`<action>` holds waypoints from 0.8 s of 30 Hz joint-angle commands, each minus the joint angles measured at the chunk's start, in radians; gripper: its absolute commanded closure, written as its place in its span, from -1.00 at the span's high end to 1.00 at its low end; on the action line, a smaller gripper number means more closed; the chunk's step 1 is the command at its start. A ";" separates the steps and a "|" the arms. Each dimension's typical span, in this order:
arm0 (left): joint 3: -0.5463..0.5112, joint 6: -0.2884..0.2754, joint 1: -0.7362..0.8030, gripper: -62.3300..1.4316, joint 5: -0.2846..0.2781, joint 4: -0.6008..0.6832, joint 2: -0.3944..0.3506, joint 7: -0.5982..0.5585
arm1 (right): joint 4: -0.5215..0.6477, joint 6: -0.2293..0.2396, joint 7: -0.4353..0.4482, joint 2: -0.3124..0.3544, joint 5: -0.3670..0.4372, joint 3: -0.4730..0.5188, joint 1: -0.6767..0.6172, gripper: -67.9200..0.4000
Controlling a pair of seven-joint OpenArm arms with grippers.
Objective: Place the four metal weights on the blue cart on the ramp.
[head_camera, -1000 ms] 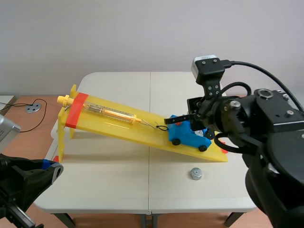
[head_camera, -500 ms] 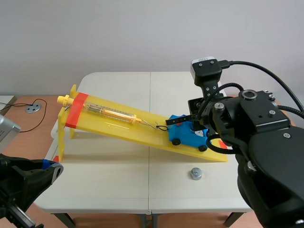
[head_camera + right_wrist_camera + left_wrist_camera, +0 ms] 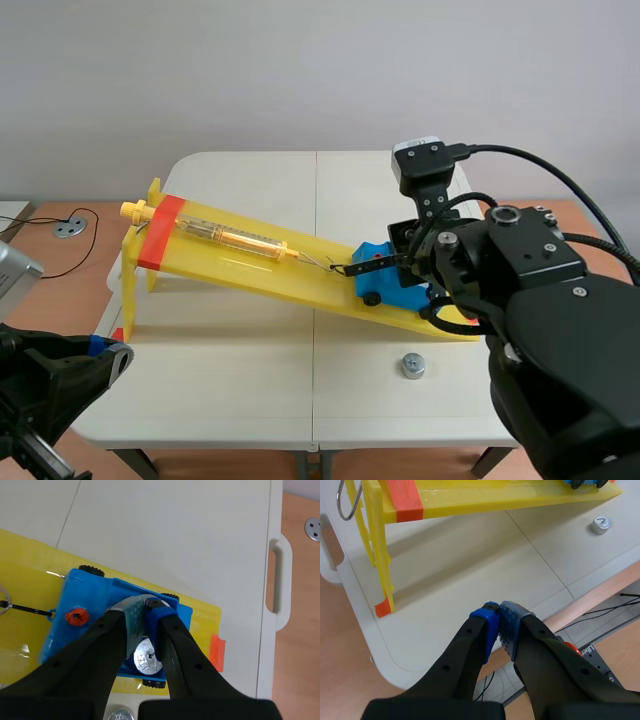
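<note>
**A:** What is the right end effector doing?

**B:** The right end effector (image 3: 145,606) is narrow. Its two fingertips meet, or all but meet, with nothing pinched between them. It hangs directly over the blue cart (image 3: 85,605). Lower down, through the gap between the fingers, a round metal weight (image 3: 145,658) lies on the cart, under the fingers rather than gripped by them.

**A:** And where is the cart?

**B:** It sits at the low end of the yellow ramp (image 3: 30,565), with its black wheels on the slope. A thin black line (image 3: 25,610) hooks onto its uphill end, beside a small red knob (image 3: 75,616). In the scene view the ramp climbs from the cart toward ten o'clock. It carries a clear tube (image 3: 235,237) with an orange core, and an orange-red band (image 3: 158,232) crosses it near the high end.

**A:** Are any weights off the cart?

**B:** One loose weight (image 3: 413,365) lies on the pale surface (image 3: 250,380). It is at about five o'clock from the cart, apart from the ramp's foot.

**A:** What about the other arm?

**B:** The left end effector (image 3: 497,611) is closed on nothing. It sits low by the surface's near edge, around eight o'clock from the ramp and well apart from it.

**A:** What has changed over the last second?

**B:** The right arm has swung toward nine o'clock and sunk a little, so it covers more of the cart. The cart, the loose weight and the left arm have not moved.
</note>
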 commanded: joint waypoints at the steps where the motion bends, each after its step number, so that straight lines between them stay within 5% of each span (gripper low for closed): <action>1: -0.015 -0.028 -0.020 -0.83 -0.074 0.045 0.021 -0.097 | 0.075 -0.045 0.143 0.002 0.006 -0.032 0.127 -0.96; 14: -0.015 -0.028 -0.020 -0.83 -0.074 0.045 0.021 -0.097 | 0.075 -0.045 0.139 0.002 0.006 -0.041 0.127 -0.93; 24: -0.015 -0.028 -0.020 -0.83 -0.074 0.045 0.021 -0.097 | 0.077 -0.045 0.140 0.003 0.006 -0.035 0.127 -0.34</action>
